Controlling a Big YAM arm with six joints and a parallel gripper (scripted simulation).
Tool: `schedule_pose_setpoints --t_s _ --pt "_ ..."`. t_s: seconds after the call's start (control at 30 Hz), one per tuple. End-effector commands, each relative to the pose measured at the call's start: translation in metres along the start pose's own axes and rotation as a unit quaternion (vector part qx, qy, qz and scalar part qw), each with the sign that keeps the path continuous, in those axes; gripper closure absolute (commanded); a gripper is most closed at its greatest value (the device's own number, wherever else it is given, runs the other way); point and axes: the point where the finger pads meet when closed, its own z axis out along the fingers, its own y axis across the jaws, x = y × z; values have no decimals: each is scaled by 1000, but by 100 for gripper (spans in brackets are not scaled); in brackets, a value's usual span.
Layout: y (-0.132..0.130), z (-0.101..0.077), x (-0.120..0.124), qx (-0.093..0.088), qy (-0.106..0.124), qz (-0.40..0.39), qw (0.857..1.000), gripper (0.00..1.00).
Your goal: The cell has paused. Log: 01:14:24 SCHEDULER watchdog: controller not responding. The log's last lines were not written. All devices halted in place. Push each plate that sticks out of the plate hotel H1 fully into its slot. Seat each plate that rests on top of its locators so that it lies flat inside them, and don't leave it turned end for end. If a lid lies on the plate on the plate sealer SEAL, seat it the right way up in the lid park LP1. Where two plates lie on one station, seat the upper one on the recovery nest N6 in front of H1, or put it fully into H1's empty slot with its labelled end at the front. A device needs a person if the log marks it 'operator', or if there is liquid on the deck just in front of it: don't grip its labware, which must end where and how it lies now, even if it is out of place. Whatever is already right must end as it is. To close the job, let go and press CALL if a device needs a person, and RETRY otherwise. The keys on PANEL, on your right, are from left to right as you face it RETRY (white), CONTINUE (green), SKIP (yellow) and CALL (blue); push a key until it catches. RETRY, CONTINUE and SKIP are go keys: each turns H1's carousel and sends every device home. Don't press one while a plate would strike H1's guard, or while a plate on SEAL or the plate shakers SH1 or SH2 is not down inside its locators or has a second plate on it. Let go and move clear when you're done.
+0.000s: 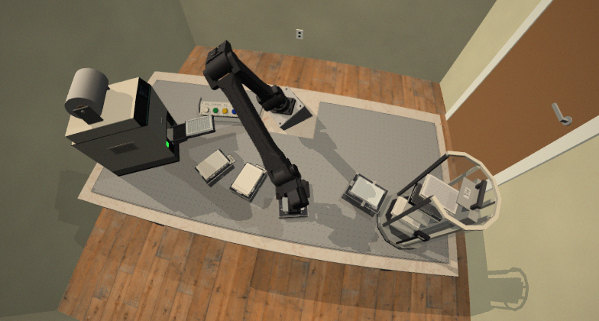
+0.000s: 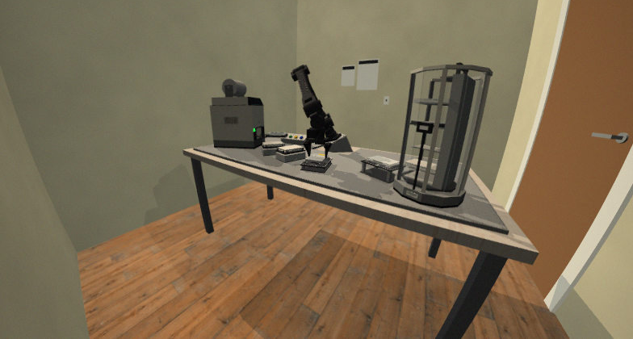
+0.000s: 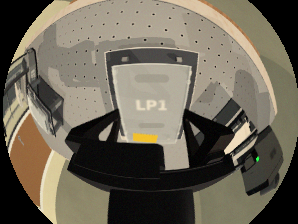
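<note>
My gripper (image 1: pixel 294 209) (image 2: pixel 317 156) (image 3: pixel 151 112) points down over the lid park LP1 (image 1: pixel 293 215) (image 2: pixel 314 169) (image 3: pixel 151 58). Its fingers are shut on a see-through lid (image 2: pixel 315 159) (image 3: pixel 151 90), one at each long side, low over the park; any small gap beneath is hard to tell. The LP1 lettering shows through it. The sealer SEAL (image 1: pixel 125 138) (image 2: pixel 236 126) holds a plate (image 1: pixel 199 125) on its extended tray, without a visible lid. The panel (image 1: pixel 218 105) shows white, green, yellow and part of its blue key. The hotel H1 (image 1: pixel 488 222) (image 2: pixel 429 199) holds several plates.
Two shaker stations left of the park bear plates (image 1: pixel 215 165) (image 1: pixel 248 179). A raised nest (image 2: pixel 376 173) before H1 carries a pale plate (image 1: pixel 368 191); whether one or two lie there is unclear. H1's guard posts stand tall at the right. My arm passes over the panel's right end.
</note>
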Motion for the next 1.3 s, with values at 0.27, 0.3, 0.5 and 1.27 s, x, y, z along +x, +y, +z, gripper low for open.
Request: schedule_pose_setpoints --t_s 0.27,0.3,0.5,1.27 --pt "-4 15 1 1 8 4 1000 16" --pt "-4 15 1 1 8 4 1000 16" --pt "-4 16 1 1 8 4 1000 16" --pt "-4 19 2 1 8 4 1000 16"
